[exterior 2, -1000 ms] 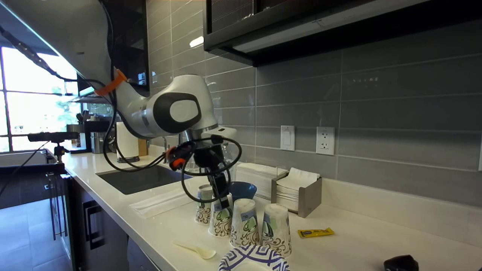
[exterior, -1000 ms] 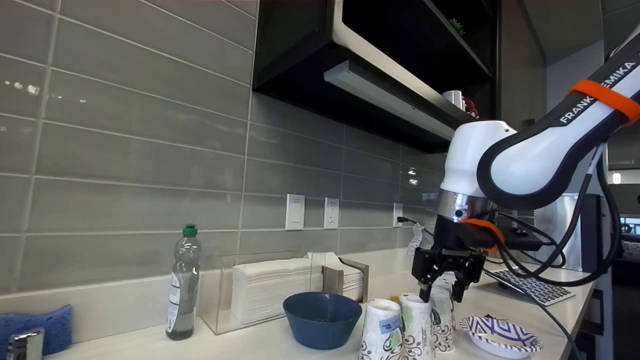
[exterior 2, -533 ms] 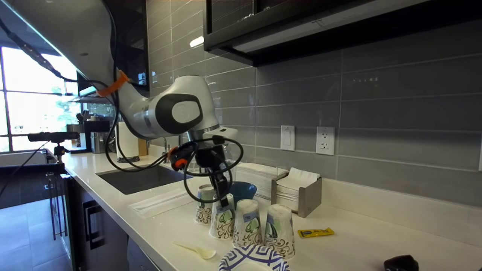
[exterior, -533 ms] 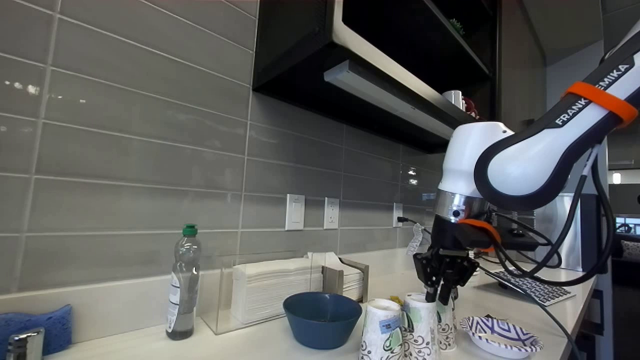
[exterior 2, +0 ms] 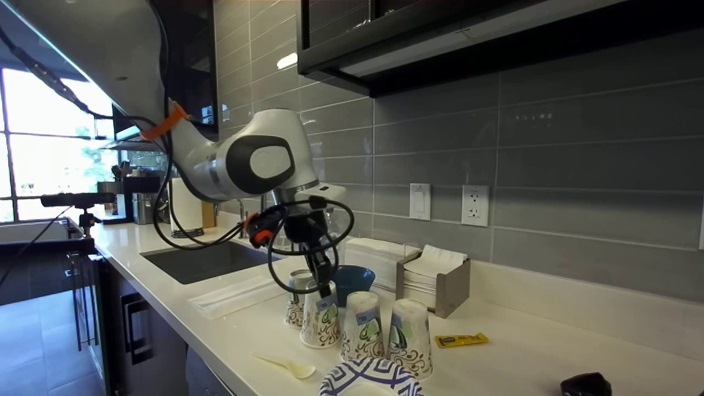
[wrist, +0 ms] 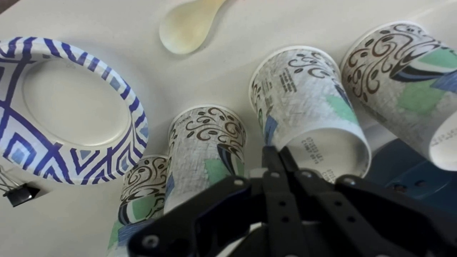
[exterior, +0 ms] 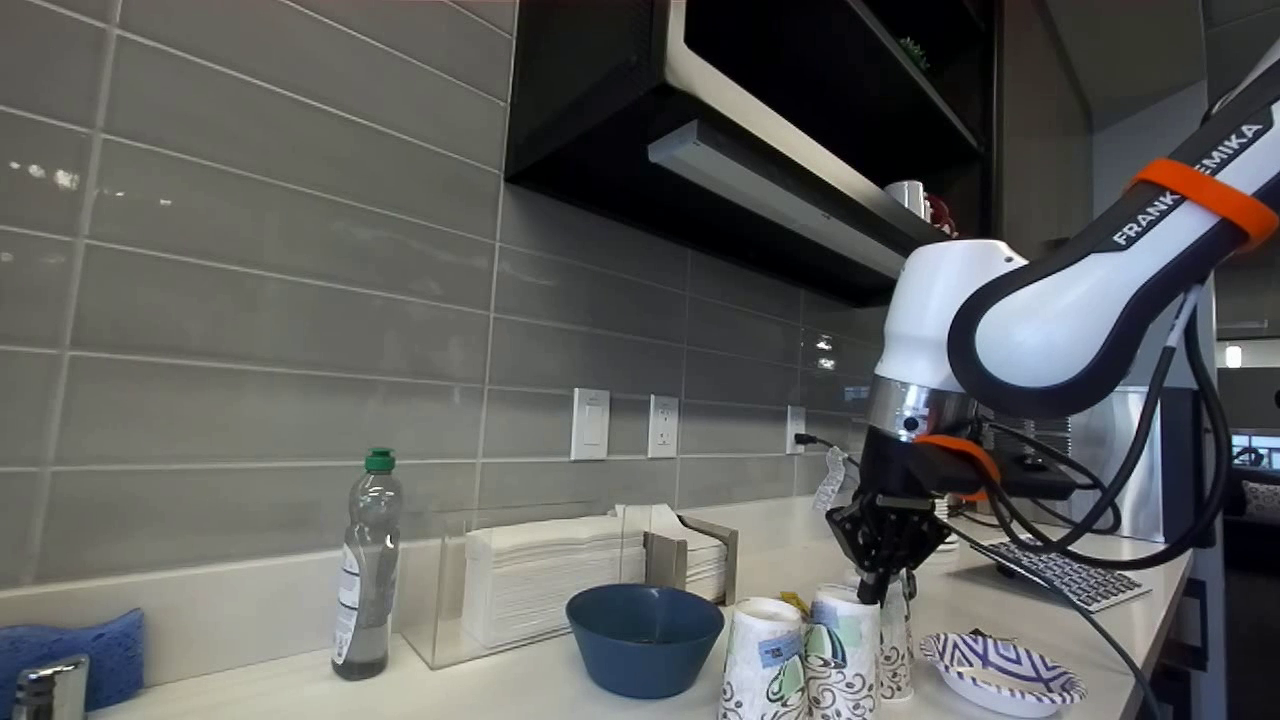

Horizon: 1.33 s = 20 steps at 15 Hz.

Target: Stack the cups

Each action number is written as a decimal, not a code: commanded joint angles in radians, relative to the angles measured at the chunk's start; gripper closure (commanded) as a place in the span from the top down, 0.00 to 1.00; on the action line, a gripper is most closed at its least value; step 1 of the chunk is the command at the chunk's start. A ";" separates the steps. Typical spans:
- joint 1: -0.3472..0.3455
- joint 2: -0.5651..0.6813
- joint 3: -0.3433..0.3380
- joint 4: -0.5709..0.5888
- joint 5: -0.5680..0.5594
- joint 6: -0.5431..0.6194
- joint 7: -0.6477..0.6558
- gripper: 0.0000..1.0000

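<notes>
Four disposable coffee cups (exterior 2: 362, 330) stand mouth-down in a row on the counter (exterior 2: 528, 355), each close by its neighbour; none is seen sitting over another. Turned that way, their narrow ends point up, which should suit stacking: a lifted cup could be lowered over the next one's taper.

The gripper (wrist: 278, 151) hangs at the upturned base of the second cup from the sink (exterior 2: 212, 261), its fingers nearly together. From its place there, I take the step to be grasping that cup to lift it. Whether the fingertips touch its wall or sit just beside it, and whether they have the rim between them, I can't quite tell.

Toward the wall is the dark blue bowl (exterior: 645, 655), and past the row's far end a patterned paper bowl (wrist: 76, 103); both probably limit how far a cup may be moved. A plastic spoon (wrist: 187, 28) lies on the open side. Farther back, a holder (exterior 2: 456, 289) keeps napkins (exterior 2: 434, 261) upright, a yellow condiment packet (exterior 2: 462, 340) lying near it.
</notes>
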 commanded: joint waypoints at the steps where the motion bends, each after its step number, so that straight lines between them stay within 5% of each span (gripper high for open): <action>1: 0.006 -0.077 0.021 -0.007 0.000 -0.055 0.011 0.01; 8: -0.007 -0.278 0.118 0.052 -0.053 -0.370 0.061 0.01; 9: 0.005 -0.214 0.093 0.039 -0.021 -0.286 0.028 0.02; 20: 0.003 -0.276 0.107 0.048 -0.034 -0.358 0.038 0.02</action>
